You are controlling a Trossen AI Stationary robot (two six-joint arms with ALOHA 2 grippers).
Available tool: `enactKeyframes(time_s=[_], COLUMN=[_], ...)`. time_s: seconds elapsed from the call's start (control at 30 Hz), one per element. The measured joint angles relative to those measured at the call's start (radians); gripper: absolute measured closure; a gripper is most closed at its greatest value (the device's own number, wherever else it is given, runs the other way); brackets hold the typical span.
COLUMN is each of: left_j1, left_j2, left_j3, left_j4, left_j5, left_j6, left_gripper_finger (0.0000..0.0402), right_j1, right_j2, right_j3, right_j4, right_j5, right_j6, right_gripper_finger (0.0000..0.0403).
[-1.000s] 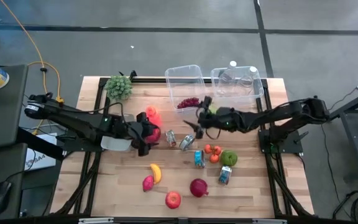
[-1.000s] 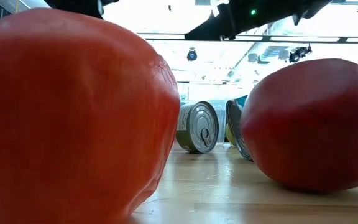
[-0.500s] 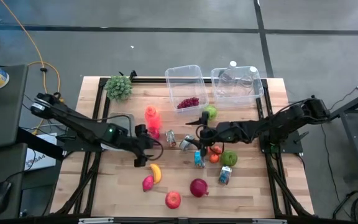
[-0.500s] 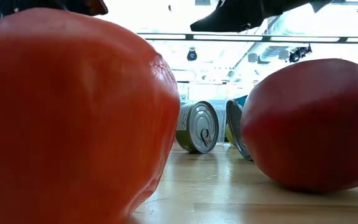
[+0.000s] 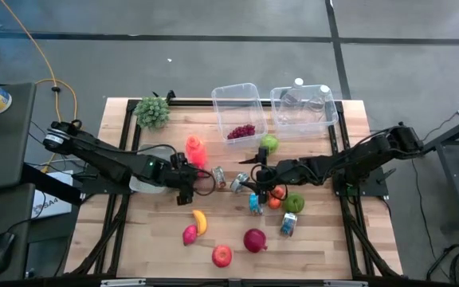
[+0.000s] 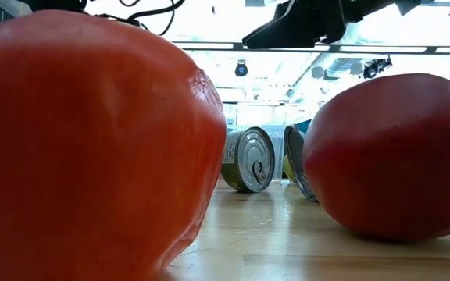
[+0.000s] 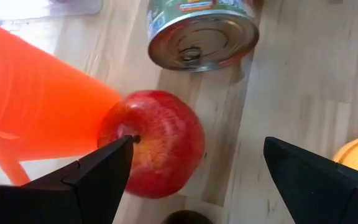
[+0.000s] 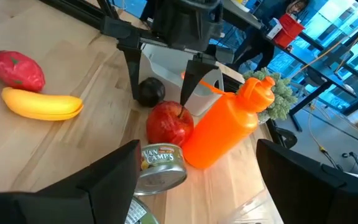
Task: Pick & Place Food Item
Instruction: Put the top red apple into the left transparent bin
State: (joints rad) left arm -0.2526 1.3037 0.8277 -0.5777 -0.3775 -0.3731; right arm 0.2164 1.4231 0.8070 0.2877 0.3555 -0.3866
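A red apple rests on the wooden table beside a lying orange bottle and a tin can. My left gripper hangs open just above the apple, slanting down; one finger stands over the stem side and the other wide of it. The right wrist view shows the same apple below those fingers. My right gripper is open and holds nothing, stopped mid-table and looking toward the apple.
A banana, a pink dragon fruit, several cans, small oranges and green apples lie around mid-table. Two clear bins stand at the far edge. A dark round fruit sits by the apple.
My left gripper has sunk and tipped further downward, coming over the red apple. My right gripper has swung toward the table's near edge, uncovering the far green apple. Both have stayed open.
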Motion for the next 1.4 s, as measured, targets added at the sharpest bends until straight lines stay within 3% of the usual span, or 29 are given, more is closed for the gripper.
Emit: enactKeyframes(time_s=[0.43,0.67,0.83,1.4], left_j1=[0.061,0.062,0.069,0.069], left_j2=[-0.002,-0.002,-0.002,-0.002], left_j3=[0.000,0.000,0.000,0.000], left_j4=[-0.065,-0.049,-0.051,-0.041], left_j5=[-0.004,-0.064,-0.019,0.004], left_j6=[-0.046,-0.009,-0.007,0.006], left_gripper_finger=[0.0050,0.0050,0.0054,0.0146], right_j1=[0.000,-0.007,-0.008,-0.008], right_j2=[0.000,0.000,0.000,0.000], right_j3=[0.000,0.000,0.000,0.000], right_j4=[-0.019,-0.017,-0.015,-0.016], right_j5=[-0.041,-0.043,-0.045,-0.045], right_j6=[0.001,0.001,0.001,0.001], right_gripper_finger=[0.0096,0.0096,0.0096,0.0096])
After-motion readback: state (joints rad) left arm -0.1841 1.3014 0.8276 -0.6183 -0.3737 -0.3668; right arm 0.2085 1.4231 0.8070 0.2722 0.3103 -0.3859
